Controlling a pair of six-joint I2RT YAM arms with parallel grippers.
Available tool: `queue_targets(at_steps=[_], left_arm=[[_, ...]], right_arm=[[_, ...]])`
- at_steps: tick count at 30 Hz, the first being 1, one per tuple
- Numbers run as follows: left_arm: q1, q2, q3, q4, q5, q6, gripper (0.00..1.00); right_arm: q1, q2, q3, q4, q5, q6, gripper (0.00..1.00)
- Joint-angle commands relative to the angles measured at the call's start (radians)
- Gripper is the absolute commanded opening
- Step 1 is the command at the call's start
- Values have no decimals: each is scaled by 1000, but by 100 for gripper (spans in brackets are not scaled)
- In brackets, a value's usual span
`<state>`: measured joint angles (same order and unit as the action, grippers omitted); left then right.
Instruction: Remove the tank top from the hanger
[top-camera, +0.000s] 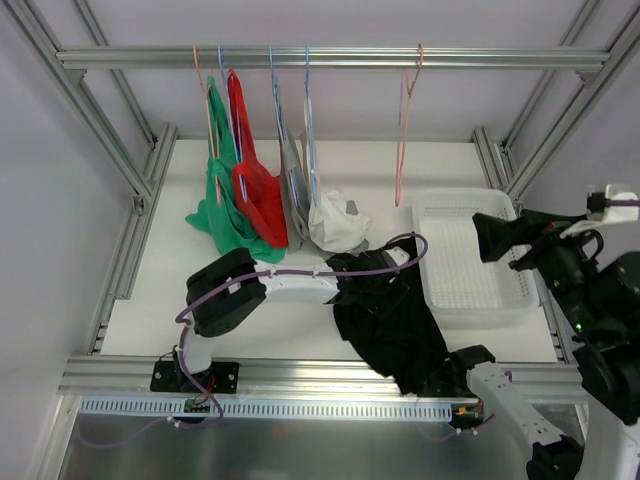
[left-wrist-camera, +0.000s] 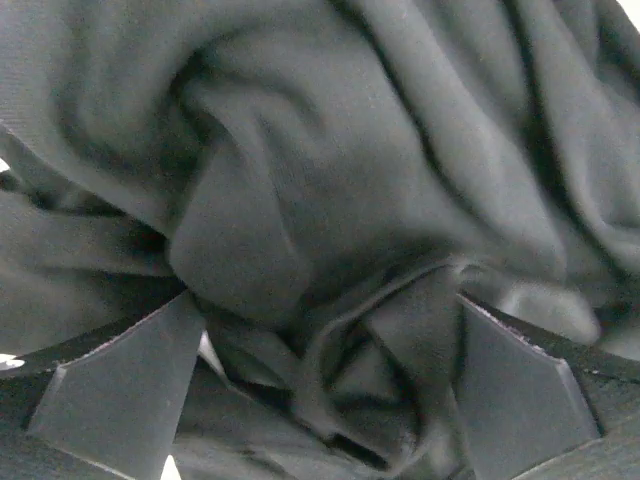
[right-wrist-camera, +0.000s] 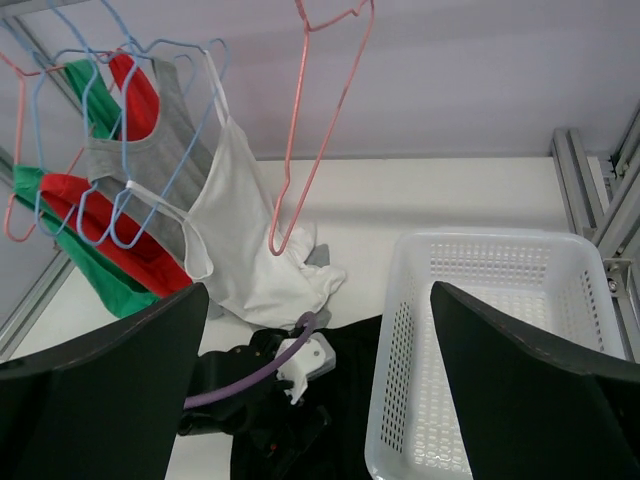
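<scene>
The black tank top (top-camera: 395, 330) lies crumpled on the white table, off any hanger, and drapes over the near edge. It fills the left wrist view (left-wrist-camera: 330, 150) and shows at the bottom of the right wrist view (right-wrist-camera: 350, 420). An empty pink hanger (top-camera: 404, 130) hangs from the top rail; it also shows in the right wrist view (right-wrist-camera: 310, 130). My left gripper (top-camera: 372, 278) is down in the black cloth, its fingers (left-wrist-camera: 120, 390) apart with a bunched fold between them. My right gripper (top-camera: 492, 237) is raised over the basket, open and empty.
Green (top-camera: 225, 215), red (top-camera: 258, 195), grey (top-camera: 293, 170) and white (top-camera: 335, 225) tops hang on hangers from the rail (top-camera: 330, 58) at the back left. A white perforated basket (top-camera: 480, 305) stands at the right. Aluminium frame posts flank the table.
</scene>
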<state>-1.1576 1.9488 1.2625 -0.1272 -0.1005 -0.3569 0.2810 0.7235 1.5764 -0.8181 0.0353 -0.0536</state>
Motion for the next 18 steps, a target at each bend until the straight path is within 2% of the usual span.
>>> queue_targets(at_steps=[1,2,4,5,7,13,18], left_arm=[[-34,77,54,-14,-54,-31,96],[-46,90,57,-25,-74,-40,90],[-53,96,48,-37,-126,-69,43],[-54,84,25,-38,-145,-83,25],[-59,10,8,-60,-186,-99,0],[-132,-325,29,-143,-317,-5,0],[-185,-484,172,-173,-265,93,0]], right_arm=[[-3,-28,-18,-62,-62,-52,100],[-2,-42,-13,-82,-87,-55,99],[-3,-79,-7,-90,-106,-58,100],[-3,-91,-7,-96,-116,-58,100],[-3,-123,-7,-104,-120,-58,100],[-2,-164,-26,-128,-29,-75,100],[0,-159,-41,-144,96,-78,100]])
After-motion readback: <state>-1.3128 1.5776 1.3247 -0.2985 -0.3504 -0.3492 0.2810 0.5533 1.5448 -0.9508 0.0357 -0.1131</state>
